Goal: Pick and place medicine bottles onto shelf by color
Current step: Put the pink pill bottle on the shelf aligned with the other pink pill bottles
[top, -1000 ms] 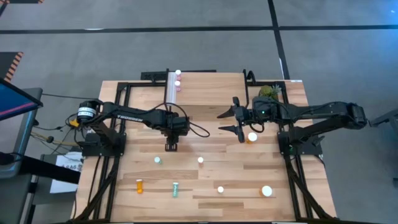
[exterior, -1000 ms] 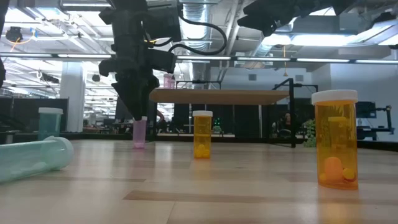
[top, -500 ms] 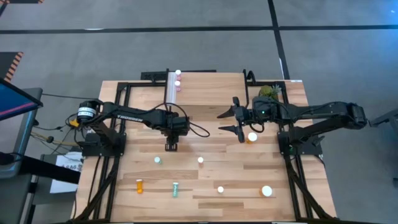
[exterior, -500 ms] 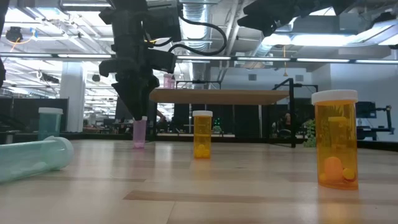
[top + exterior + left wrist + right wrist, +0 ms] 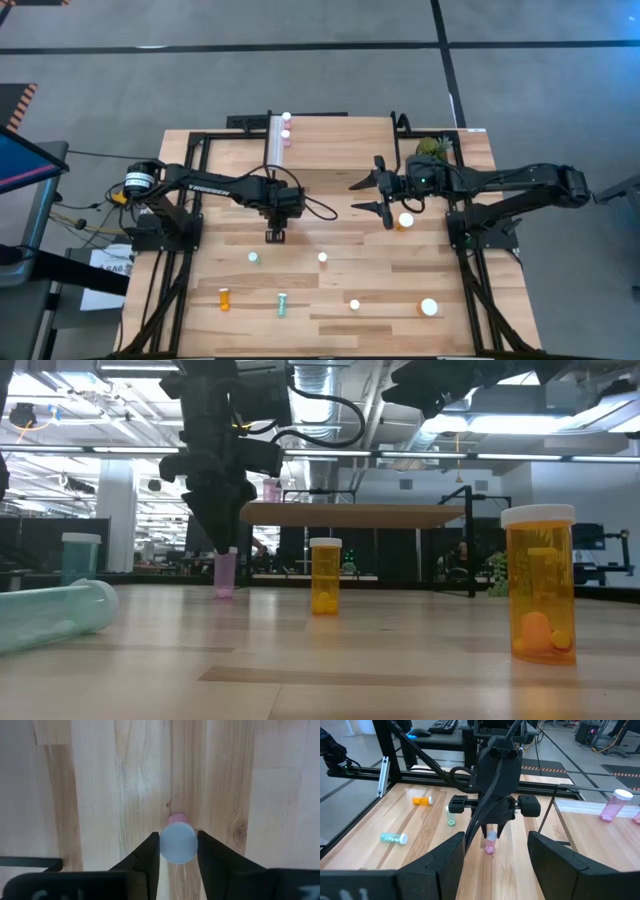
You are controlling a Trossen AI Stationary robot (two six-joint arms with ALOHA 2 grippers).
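From above, I see my left gripper (image 5: 275, 235) mid-table on plank wood; the right gripper (image 5: 375, 197), fingers spread, hangs at three o'clock from it. Level view: a translucent pink bottle (image 5: 224, 572) stands upright before the shelf (image 5: 355, 514). My left wrist shows matte fingers (image 5: 148, 857) pinching its round white cap.
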